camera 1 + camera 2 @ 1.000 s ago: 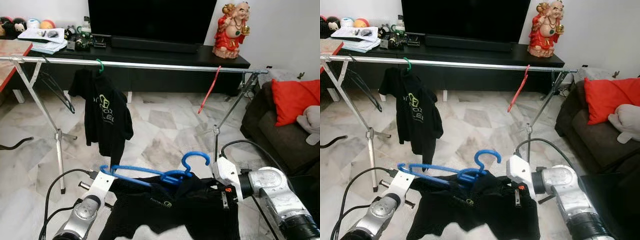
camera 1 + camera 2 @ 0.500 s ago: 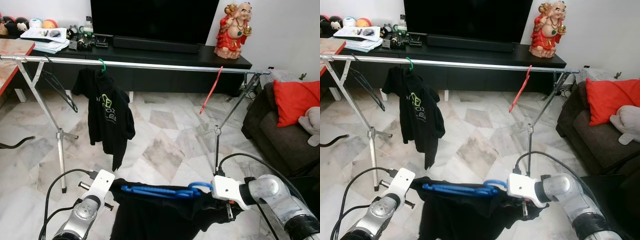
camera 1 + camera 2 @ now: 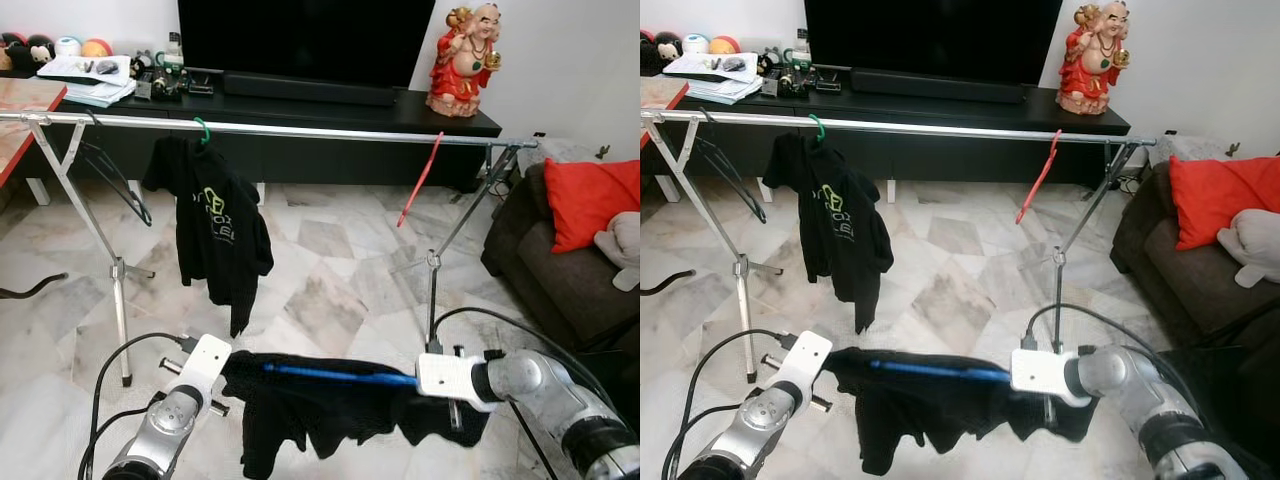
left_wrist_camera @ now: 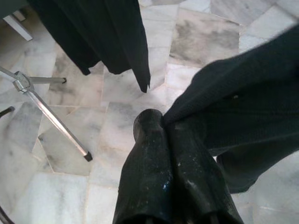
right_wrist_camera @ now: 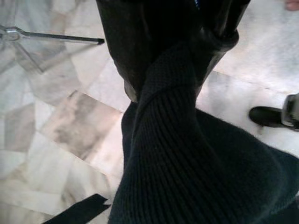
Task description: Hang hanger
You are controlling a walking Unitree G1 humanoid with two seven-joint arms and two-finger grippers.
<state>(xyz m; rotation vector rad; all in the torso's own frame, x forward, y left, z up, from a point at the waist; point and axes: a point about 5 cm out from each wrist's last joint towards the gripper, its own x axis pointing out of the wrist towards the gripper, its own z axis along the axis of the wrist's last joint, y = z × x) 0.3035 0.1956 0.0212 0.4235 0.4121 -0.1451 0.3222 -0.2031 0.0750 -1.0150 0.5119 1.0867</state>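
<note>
A black garment [image 3: 330, 405] on a blue hanger [image 3: 340, 374] is held stretched between both grippers, low in front of the clothes rail [image 3: 300, 131]. The left gripper [image 4: 163, 135] is pinched on one edge of the cloth; the right gripper [image 5: 187, 51] appears clamped on the other, though its fingertips are hidden by fabric.

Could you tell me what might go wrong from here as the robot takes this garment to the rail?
The black garment sags off the blue hanger and could slip, since the left gripper pinches only its edge. The hanger lies flat, so its hook may miss the rail. The right gripper grips cloth, so its hold on the hanger is unclear.
</note>
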